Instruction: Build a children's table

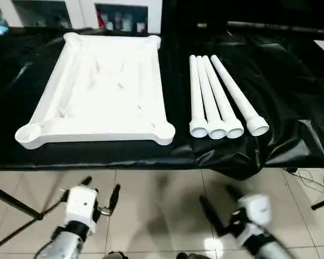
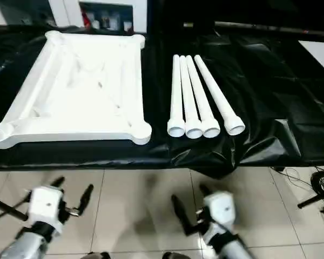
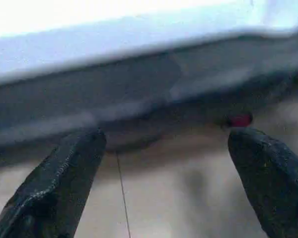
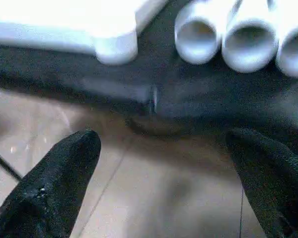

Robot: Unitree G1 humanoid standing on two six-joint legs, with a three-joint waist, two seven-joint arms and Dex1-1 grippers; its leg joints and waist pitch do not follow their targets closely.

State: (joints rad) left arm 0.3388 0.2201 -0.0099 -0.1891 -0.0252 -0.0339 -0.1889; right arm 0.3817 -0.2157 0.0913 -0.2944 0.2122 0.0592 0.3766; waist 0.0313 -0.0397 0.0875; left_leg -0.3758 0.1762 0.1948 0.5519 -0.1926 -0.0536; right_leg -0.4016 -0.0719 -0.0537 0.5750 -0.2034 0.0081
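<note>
Nearest the camera, both grippers hung at about table-top height, in front of the work surface. The left gripper [image 1: 101, 191] had its two black fingers spread wide apart and held nothing. The right gripper [image 1: 218, 205] likewise stood widely spread and empty. Neither touched any part of the table.

The table top [image 1: 97, 89] was a white plastic rectangle with a raised rim running round all four sides and a round socket at each corner. It lay flat with its ribbed underside facing up; low moulded ribs crossed its middle. Its long axis ran away from the robot, the near short edge lying close to the front edge of the work surface. The near right corner socket [image 4: 116, 49] appeared in the right wrist view, just beside the leg ends.

The four legs [image 1: 218, 97] were long white tapered tubes. They lay to the right of the top and apart from it, side by side, three touching one another and the fourth angled slightly off to the right. Each pointed away from the robot, narrow end far, flared open end near. Three of the open ends [image 4: 241, 39] faced the right wrist camera.

All parts rested on a black cloth [image 1: 291, 108] covering the work surface, creased and hanging over its front edge. Behind it stood a white cabinet [image 1: 119, 13] with glass-front shelves. Black cables [image 1: 313, 183] and a stand leg lay on the floor at the right.
</note>
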